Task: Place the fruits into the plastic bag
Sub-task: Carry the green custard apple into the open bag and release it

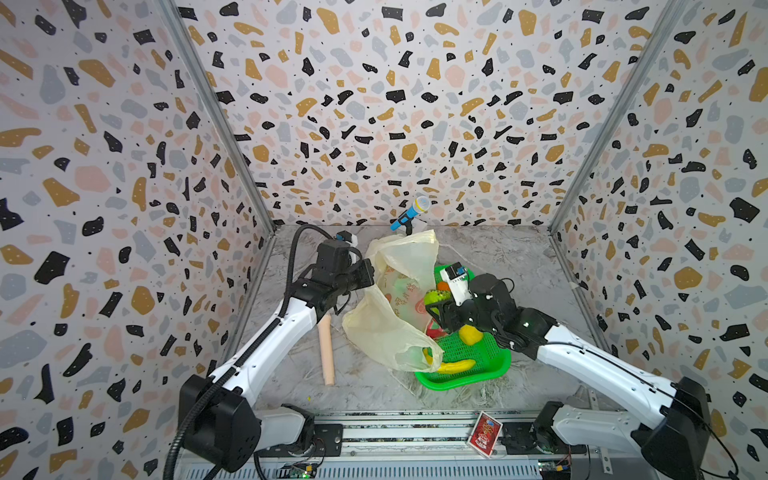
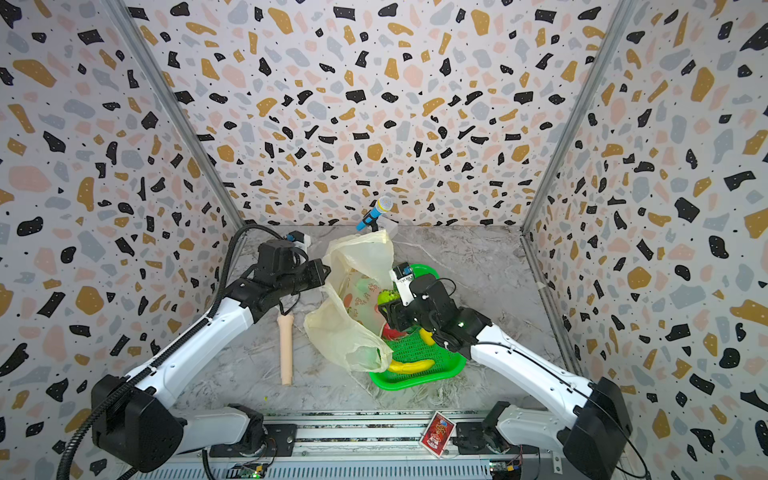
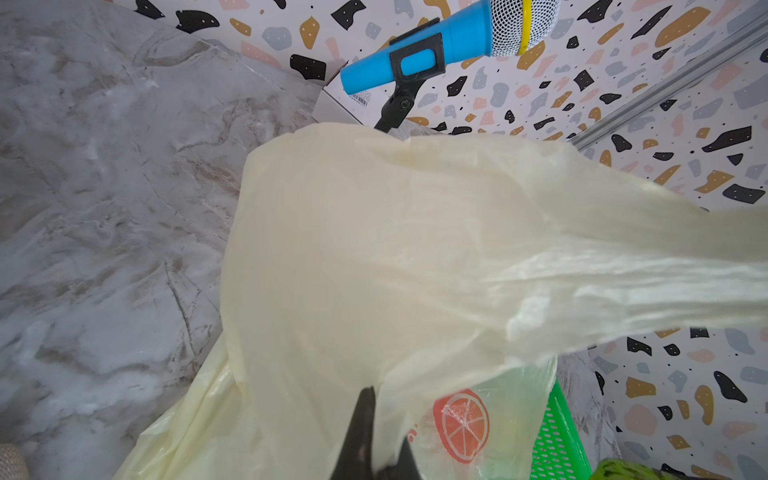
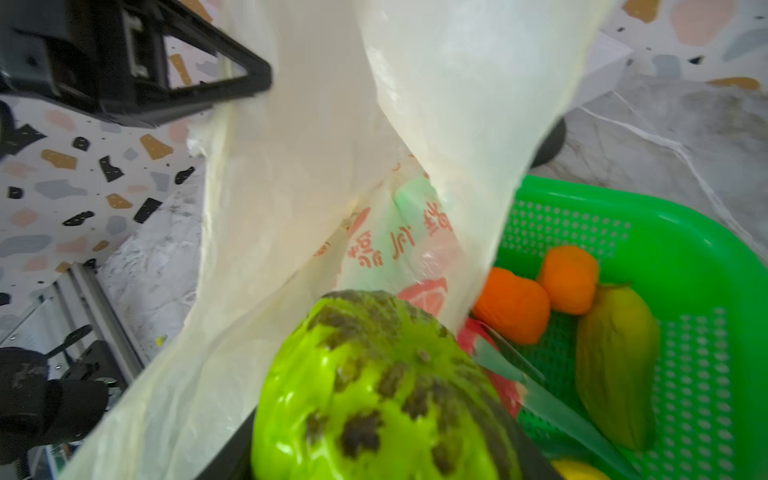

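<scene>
The left gripper (image 1: 367, 272) is clamped fully shut on the far-left rim of the plastic bag (image 1: 390, 328). It holds that edge up off the table (image 1: 498, 257) so the mouth gapes toward the right arm, and its wrist view shows film pinched between the fingertips. The right gripper (image 1: 435, 306) is about half spread, jaws closed round the bumpy green fruit (image 1: 438, 295). It holds the fruit above the green perforated basket (image 1: 461, 383), right at the bag's opening; can't tell if fruit and film touch. Looks like the drop-in step for this fruit. The rest sit in the basket: two oranges (image 4: 513, 309) side by side at the far end, mango (image 4: 615, 365) beside them, dragon fruit (image 4: 505, 392) below the held fruit, lemon (image 1: 469, 334) under the right wrist. The banana (image 1: 457, 366) lies at the near edge, its left end covered by the bag. The bag droops over the basket's left side. Can't tell if any fruit is already inside; the green tint through the film may be basket. The beige cylinder (image 1: 326, 353) lies left of the bag and is not a fruit. Risk: the thin film could fold over the opening.
</scene>
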